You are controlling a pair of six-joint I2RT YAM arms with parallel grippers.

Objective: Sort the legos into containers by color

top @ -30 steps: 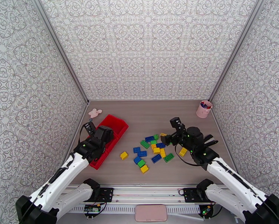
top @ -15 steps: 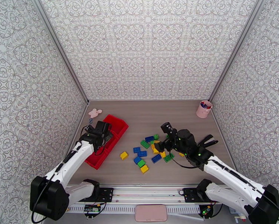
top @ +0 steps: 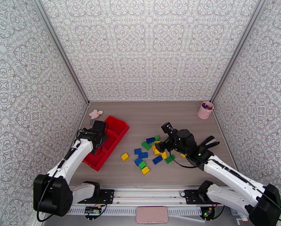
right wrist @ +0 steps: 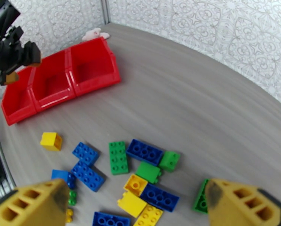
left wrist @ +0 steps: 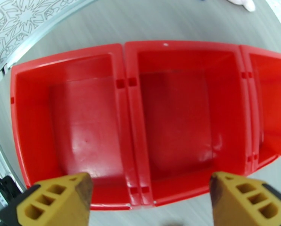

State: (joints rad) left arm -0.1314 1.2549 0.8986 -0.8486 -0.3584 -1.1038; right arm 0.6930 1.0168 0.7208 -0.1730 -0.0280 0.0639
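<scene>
Locate the red tray [top: 119, 122] close to the left edge of the table [top: 170, 113], lying at a slant from the far side toward the near side. Its three compartments sit in one row, joined wall to wall.

Check the left gripper [left wrist: 148, 185]: it hangs above the tray with its fingers [left wrist: 55, 202] spread wide and nothing between them. It is released.

Find the legos [top: 157, 159] scattered in a loose pile on the middle of the table, right of the tray and well apart from it. Blue, green and yellow bricks lie mixed, some of them touching. One yellow brick [top: 124, 156] lies alone between the pile and the tray. Every brick lies on the table, outside the tray.

Check the right gripper [right wrist: 136, 194]: it is held over the right side of the pile, fingers wide apart, grasping nothing.

Note the pink mouse toy [top: 95, 114] just beyond the tray's far end, and the pink cup [top: 205, 109] in the far right corner.
</scene>
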